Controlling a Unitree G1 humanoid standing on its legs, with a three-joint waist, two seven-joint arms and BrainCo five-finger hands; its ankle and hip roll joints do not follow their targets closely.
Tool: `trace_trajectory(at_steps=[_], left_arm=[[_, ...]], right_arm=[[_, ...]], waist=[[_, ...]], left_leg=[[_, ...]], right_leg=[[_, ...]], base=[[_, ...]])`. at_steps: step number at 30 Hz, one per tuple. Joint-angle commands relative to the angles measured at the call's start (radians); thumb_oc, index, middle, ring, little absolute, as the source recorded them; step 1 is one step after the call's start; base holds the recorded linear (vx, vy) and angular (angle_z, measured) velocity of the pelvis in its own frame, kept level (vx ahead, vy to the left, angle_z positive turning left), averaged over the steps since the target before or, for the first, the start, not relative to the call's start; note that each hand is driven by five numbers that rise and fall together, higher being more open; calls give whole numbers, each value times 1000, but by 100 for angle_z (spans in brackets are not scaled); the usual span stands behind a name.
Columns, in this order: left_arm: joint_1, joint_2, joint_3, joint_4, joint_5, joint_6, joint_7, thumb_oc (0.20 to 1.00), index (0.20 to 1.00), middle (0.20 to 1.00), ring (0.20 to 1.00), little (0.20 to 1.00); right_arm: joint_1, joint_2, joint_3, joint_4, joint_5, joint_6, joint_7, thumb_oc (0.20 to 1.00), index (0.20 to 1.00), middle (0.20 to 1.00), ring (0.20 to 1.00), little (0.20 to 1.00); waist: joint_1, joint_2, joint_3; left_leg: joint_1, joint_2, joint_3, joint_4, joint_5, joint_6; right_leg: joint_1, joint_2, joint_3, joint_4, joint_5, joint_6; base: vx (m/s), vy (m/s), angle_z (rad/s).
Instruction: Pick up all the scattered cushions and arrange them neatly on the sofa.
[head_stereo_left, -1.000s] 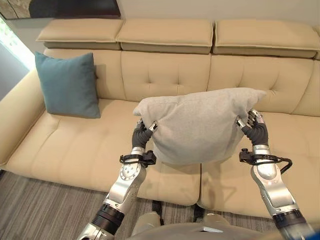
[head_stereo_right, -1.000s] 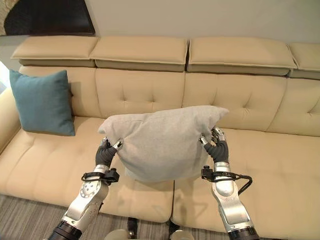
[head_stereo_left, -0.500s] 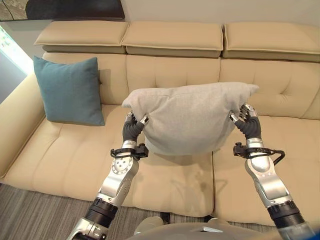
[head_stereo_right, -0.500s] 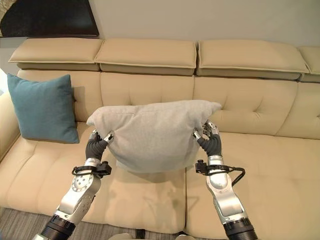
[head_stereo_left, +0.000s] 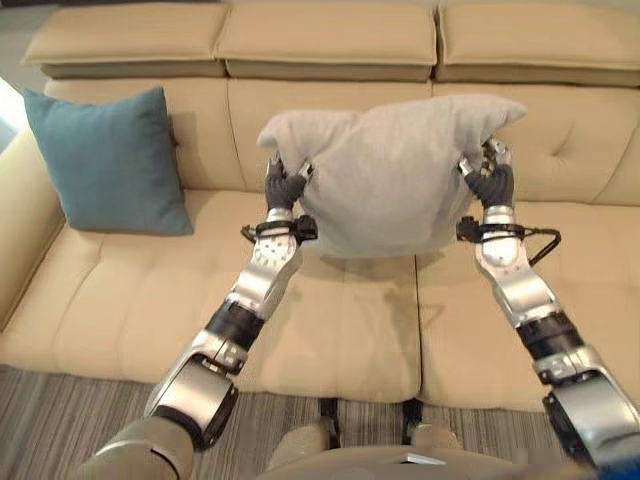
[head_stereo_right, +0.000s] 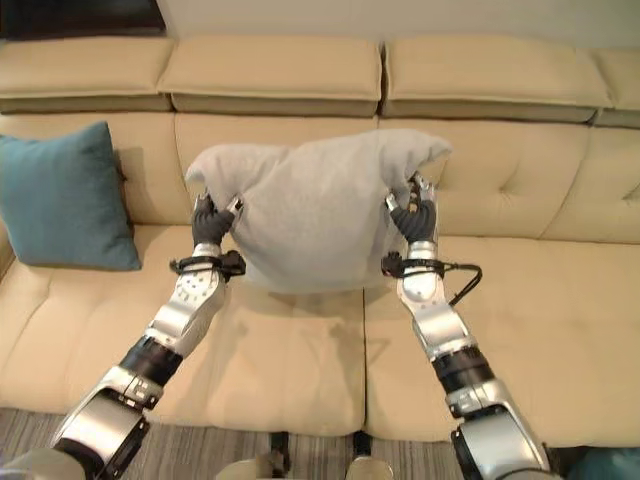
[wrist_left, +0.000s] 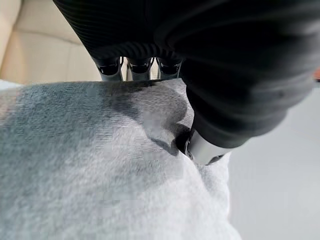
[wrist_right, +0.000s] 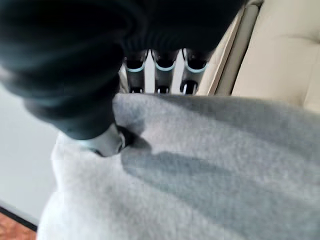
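Both upper corners of the grey cushion (head_stereo_left: 395, 175) are pinched, one by my left robot hand (head_stereo_left: 284, 186), one by my right robot hand (head_stereo_left: 490, 180), above the beige sofa (head_stereo_left: 330, 330); I should lower it level against the backrest (head_stereo_left: 330, 110), beside the teal cushion (head_stereo_left: 105, 160).

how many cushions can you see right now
2. A grey cushion is held up in front of the sofa backrest by the left hand and right hand; a teal cushion leans at the sofa's left end.

The sofa (head_stereo_left: 330, 320) backrest's middle is hidden behind the grey cushion (head_stereo_left: 385, 175); its right end is cut off
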Motion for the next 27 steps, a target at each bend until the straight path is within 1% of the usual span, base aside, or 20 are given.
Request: trace_trajectory(at_steps=[1, 2, 3, 5, 11, 14, 17, 19, 20, 21, 23, 24, 27], left_arm=[[-244, -31, -106, -21, 48, -129, -19, 200, 200, 200, 200, 200], [-306, -23, -117, 33, 51, -128, -13, 200, 200, 200, 200, 200], [-310, -23, -116, 36, 50, -129, -14, 200, 200, 200, 200, 200], [-369, -11, -126, 94, 55, -130, -15, 200, 200, 200, 200, 200], [-395, -13, -134, 127, 62, -133, -18, 200, 200, 200, 200, 200], [-394, -25, -139, 159, 67, -135, -20, 200, 200, 200, 200, 200], [-433, -15, -152, 212, 59, -133, -26, 200, 200, 200, 200, 200], [-433, -15, -152, 212, 59, -133, -26, 200, 200, 200, 200, 200], [-464, -3, -165, 272, 65, -116, -39, 1000, 1000, 1000, 1000, 1000], [-475, 3, -166, 292, 65, -113, -42, 1000, 1000, 1000, 1000, 1000], [-491, 9, -165, 316, 61, -113, -44, 1000, 1000, 1000, 1000, 1000], [-519, 42, -161, 362, 55, -109, -51, 1000, 1000, 1000, 1000, 1000], [-521, 118, -141, 392, 59, -103, -57, 1000, 1000, 1000, 1000, 1000]], right_arm=[[-202, 11, 66, -86, -75, -76, -9, 200, 200, 200, 200, 200], [-252, 6, 77, -43, -65, -77, -24, 200, 200, 200, 200, 200], [-256, 6, 78, -40, -65, -79, -25, 200, 200, 200, 200, 200], [-306, 9, 86, 7, -53, -81, -40, 200, 200, 200, 200, 200], [-337, 13, 96, 55, -49, -82, -47, 200, 200, 200, 200, 200], [-350, 17, 107, 87, -42, -90, -41, 200, 200, 200, 200, 200], [-402, 4, 125, 130, -35, -92, -39, 200, 200, 200, 200, 200], [-402, 4, 125, 130, -35, -92, -39, 200, 200, 200, 200, 200], [-443, -17, 148, 191, -35, -83, -34, 771, 771, 771, 771, 771], [-462, -27, 160, 217, -36, -75, -31, 1000, 1000, 1000, 1000, 1000], [-483, -34, 172, 242, -34, -73, -29, 1000, 1000, 1000, 1000, 1000], [-520, -66, 193, 292, -24, -65, -20, 1000, 1000, 1000, 1000, 1000], [-537, -130, 208, 323, -23, -54, -4, 1000, 1000, 1000, 1000, 1000]], waist=[[10, 0, 42], [6, 1, 41], [6, 1, 39], [4, 5, 41], [1, 11, 45], [-4, 8, 53], [-7, 4, 51], [-7, 3, 51], [-3, 1, 53], [-3, 1, 53], [-2, 1, 54], [-1, 0, 56], [4, -2, 56]], left_leg=[[4, 22, -28, 5, -88, -77], [-34, 20, -29, 5, -76, -82], [-39, 20, -29, 5, -75, -82], [-84, 18, -28, 5, -57, -90], [-140, 18, -30, 5, -43, -101], [-173, 16, -24, 5, -38, -110], [-211, 18, -18, 5, -29, -116], [-211, 18, -18, 5, -29, -116], [-226, 18, -19, 5, -25, -120], [-229, 18, -19, 5, -24, -120], [-231, 18, -19, 5, -23, -121], [-233, 18, -19, 5, -20, -122], [-229, 19, -20, 5, -21, -124]], right_leg=[[-11, 3, -3, 14, -43, 56], [-49, 2, -1, 16, -31, 57], [-54, 2, -1, 16, -31, 56], [-94, -1, 3, 16, -19, 57], [-150, -14, 5, 23, -11, 57], [-192, -17, 8, 33, -5, 59], [-226, -21, 9, 25, 9, 63], [-227, -21, 9, 26, 9, 63], [-240, -21, 7, 18, 17, 67], [-242, -21, 8, 18, 19, 67], [-243, -21, 7, 17, 20, 68], [-245, -21, 6, 16, 23, 70], [-242, -19, 2, 14, 24, 72]], base=[[-133, 13, 0], [-90, 11, 2], [-74, 16, 0], [-48, 24, -2], [-13, 14, -1], [-27, 2, 0], [-12, -2, -1], [0, 0, 0], [0, 0, 0], [0, 0, 0], [0, 0, 0], [0, 0, 0], [0, 0, 0]])
